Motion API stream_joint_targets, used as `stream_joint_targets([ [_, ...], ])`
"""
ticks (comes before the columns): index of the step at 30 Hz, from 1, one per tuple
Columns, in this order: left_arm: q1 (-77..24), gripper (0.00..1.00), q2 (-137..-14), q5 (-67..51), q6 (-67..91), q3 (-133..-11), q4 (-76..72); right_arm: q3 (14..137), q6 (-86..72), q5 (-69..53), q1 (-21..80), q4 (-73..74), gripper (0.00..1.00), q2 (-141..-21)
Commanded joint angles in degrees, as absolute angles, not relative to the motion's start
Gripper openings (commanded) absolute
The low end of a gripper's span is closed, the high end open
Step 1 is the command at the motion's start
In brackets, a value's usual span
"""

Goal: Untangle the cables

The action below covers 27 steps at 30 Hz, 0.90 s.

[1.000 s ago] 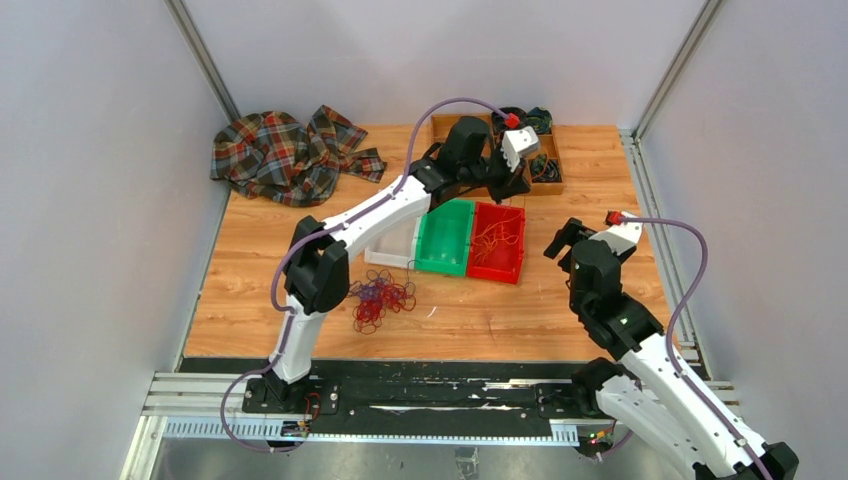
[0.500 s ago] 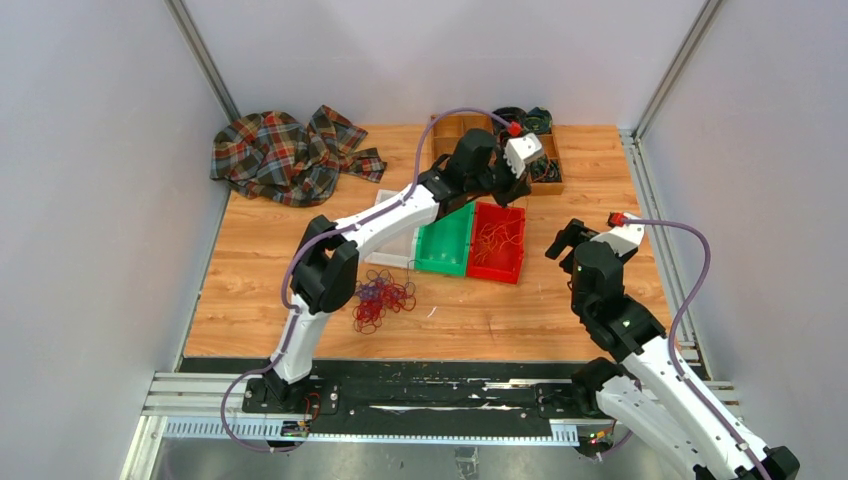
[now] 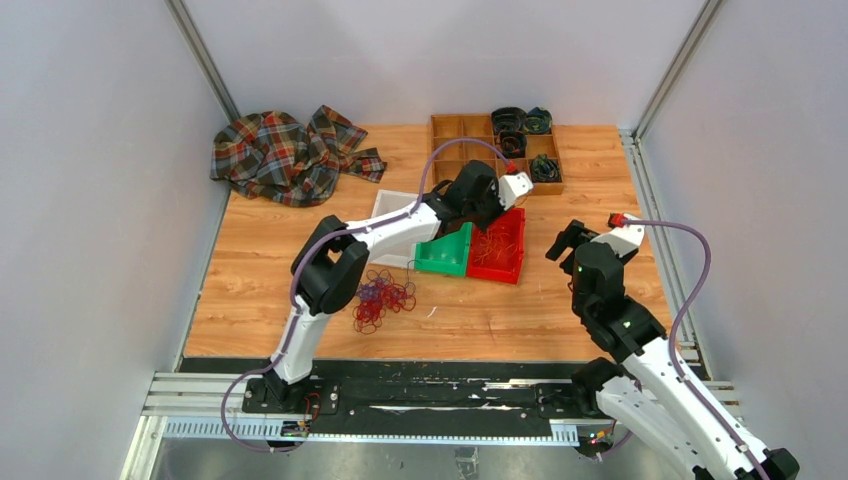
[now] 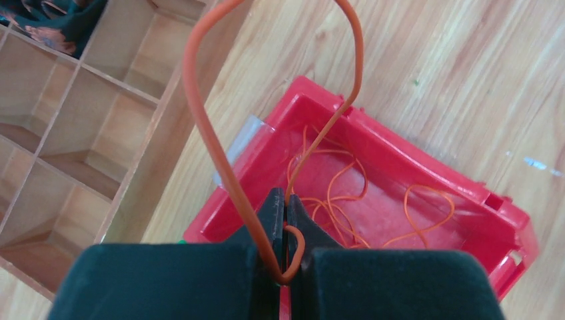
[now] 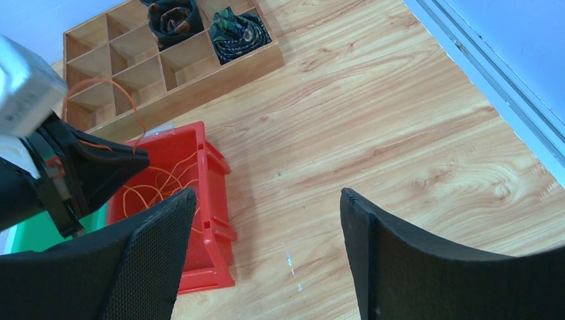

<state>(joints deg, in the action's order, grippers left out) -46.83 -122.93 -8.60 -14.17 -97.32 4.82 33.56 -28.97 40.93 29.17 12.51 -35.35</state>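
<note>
- Centrally in the overhead view, the left arm reaches across the bench (image 3: 500, 322), and its end effector (image 4: 286, 215) hangs over the red plastic bin (image 4: 433, 167).
- That left end effector is clenched on a thin orange cable (image 4: 189, 73). The cable rises from between the fingers in a tall loop that runs off the top of the wrist frame.
- More loose orange strands (image 4: 346, 200) lie curled on the floor of the red bin, below the loop.
- A fist-like tangle of red and purple cables (image 3: 381, 298) lies on the bare wood at lower centre-left of the overhead frame, near the left arm's elbow and apart from the bins.
- Just left of the red bin in the frame stands a green plastic bin (image 3: 445, 258), and left of that a pale shallow tray (image 3: 395, 205).
- The right end effector (image 5: 266, 193) is released, its fingers spread wide over bare bench at the right of the frame, holding nothing.
- A wooden compartment organiser (image 3: 470, 135) sits at upper centre, with dark rolled items in its right-hand cells.
- A plaid cloth (image 3: 285, 155) lies crumpled at upper left.
</note>
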Motion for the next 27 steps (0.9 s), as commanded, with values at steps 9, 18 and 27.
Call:
stream_joint_targets([
  [9,-48.92,0.29,-118.78,-8.13,-24.29,-94.85,9.55,36.09,-27.44,39.58,27.09,14.1,0.79,-36.49],
  [18,-45.65,0.5,-112.04,-23.14,-25.95,-92.79,20.14,41.51,-27.35,31.11,23.04,13.86,0.8,-41.91],
  [27,-42.0,0.72,-106.55,-28.48,-25.74,-94.39,25.44,43.29,-31.67,17.49,16.01,11.79,0.84,-54.25],
])
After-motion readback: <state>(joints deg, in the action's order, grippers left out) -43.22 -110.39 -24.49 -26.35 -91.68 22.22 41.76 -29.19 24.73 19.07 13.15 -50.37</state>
